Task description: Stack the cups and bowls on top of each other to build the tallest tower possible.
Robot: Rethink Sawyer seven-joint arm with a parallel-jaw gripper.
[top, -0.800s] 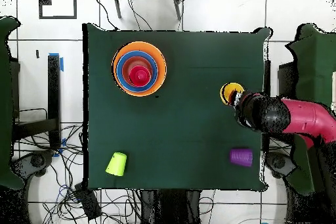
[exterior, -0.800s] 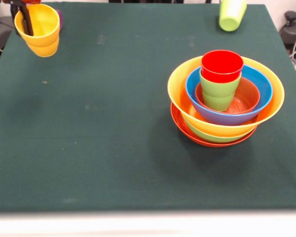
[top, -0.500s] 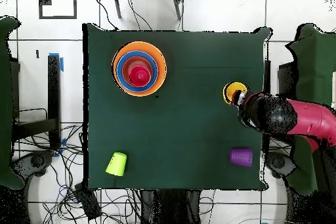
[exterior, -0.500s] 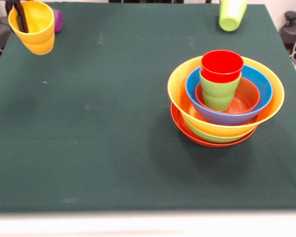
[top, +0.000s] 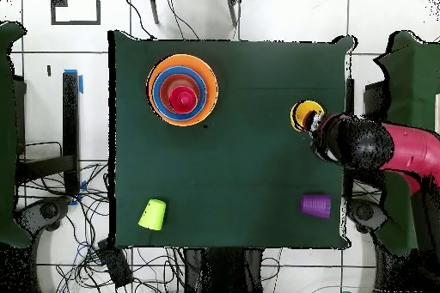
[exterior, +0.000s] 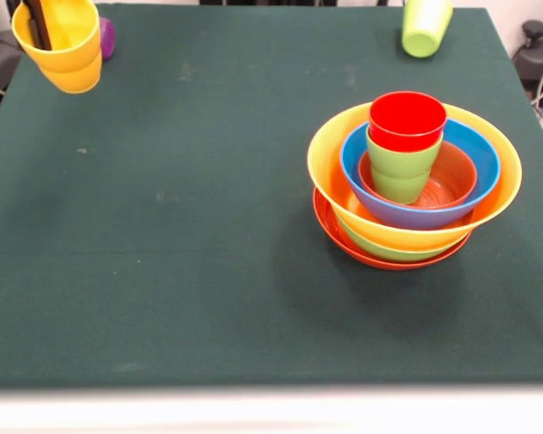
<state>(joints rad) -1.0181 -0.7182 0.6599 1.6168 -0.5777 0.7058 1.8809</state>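
Yellow plastic cup (exterior: 59,45), pinched by its rim between the gripper (exterior: 38,25) jaws, could be tilted loose.

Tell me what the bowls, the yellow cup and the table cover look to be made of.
The bowls: probably plastic, glossy, since their rims and inner walls catch bright highlights. The yellow cup, held by the gripper: likely the same plastic, smooth, saturated and evenly coloured. The table cover: seemingly dark green cloth or felt, matte, with faint scuffs and no shine.
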